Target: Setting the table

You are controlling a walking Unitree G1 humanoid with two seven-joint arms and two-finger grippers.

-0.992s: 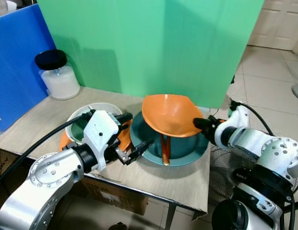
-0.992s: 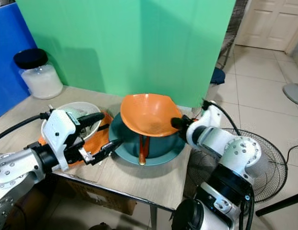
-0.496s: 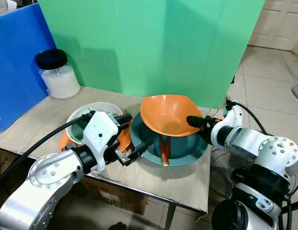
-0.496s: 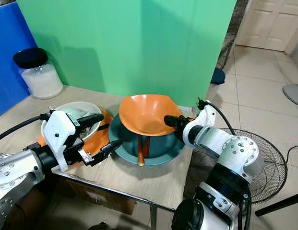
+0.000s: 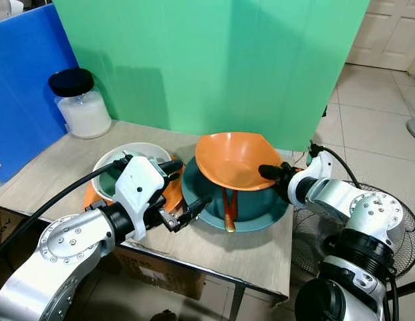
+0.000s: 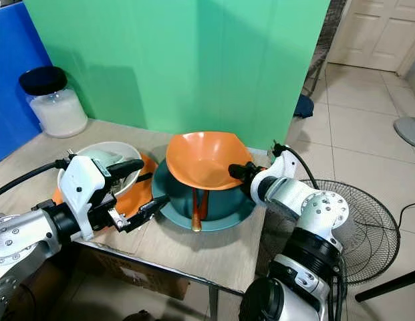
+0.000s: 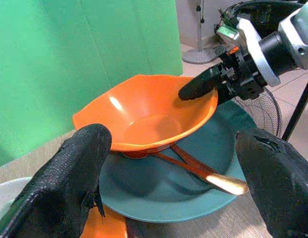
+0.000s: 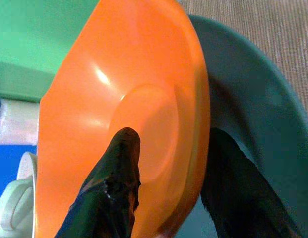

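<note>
Currently the shallow orange plastic bowl (image 5: 235,160) is held tilted above the round teal plate (image 5: 260,204), its rim pinched between the two black fingers of the right gripper (image 5: 268,172), one finger inside the bowl and one beneath it, as the right wrist view shows. The bowl's underside appears to rest on, or hang just over, the two brown-handled utensils lying in the plate; contact cannot be settled.

A slip is judged the main risk: the bowl is gripped at one edge only, so its weight hangs away from the fingers, and any jolt or slackening could let it pivot out and drop onto the plate. If it were lowered or dragged, the utensils could be caught and levered off the plate, whose near edge sits close to the edge of the pale wooden table (image 5: 53,167). The left gripper (image 5: 184,189), its fingers spread wide and holding nothing, hovers just beside the plate's left rim and over the flat orange plate (image 5: 172,192); a careless sweep could knock the white bowl (image 5: 127,155) stacked there.

The utensils' handles stick out from under the orange bowl. What the white bowl holds is hard to make out, and the orange plate is largely covered by the left arm. A glass jar with a black lid (image 5: 79,103) stands well apart.
</note>
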